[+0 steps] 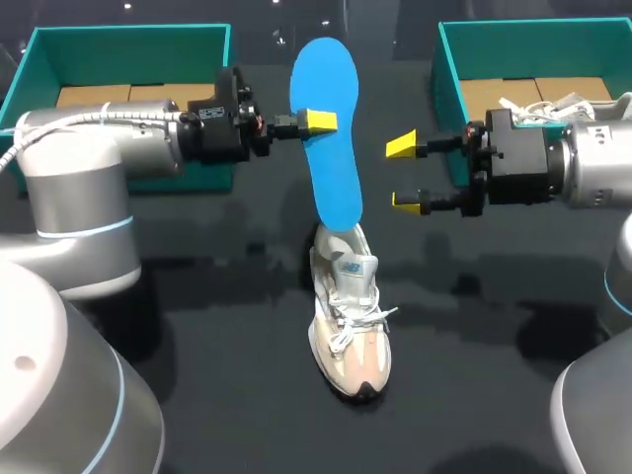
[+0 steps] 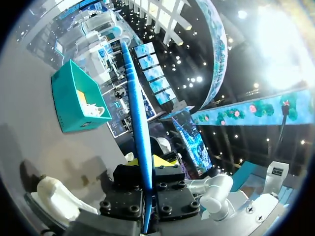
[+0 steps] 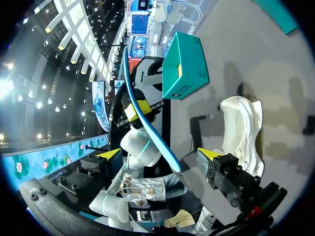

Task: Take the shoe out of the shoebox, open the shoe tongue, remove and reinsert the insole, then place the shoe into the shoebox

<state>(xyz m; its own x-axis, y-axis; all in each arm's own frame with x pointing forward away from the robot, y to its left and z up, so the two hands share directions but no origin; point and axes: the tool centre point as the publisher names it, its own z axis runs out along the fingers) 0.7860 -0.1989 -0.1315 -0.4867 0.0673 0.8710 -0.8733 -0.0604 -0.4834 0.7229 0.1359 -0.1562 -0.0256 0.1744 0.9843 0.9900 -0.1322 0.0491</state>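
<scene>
Insole clamped in left claw; right claw wide open nr it.

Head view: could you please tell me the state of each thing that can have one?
blue insole: out of the shoe, held up in the air.
shoe: upright on its sole, outside both shoeboxes.
left gripper: shut on the blue insole.
right gripper: open, beside the blue insole, holding nothing.
left shoebox: open, no lid.
right shoebox: open, no lid.
</scene>
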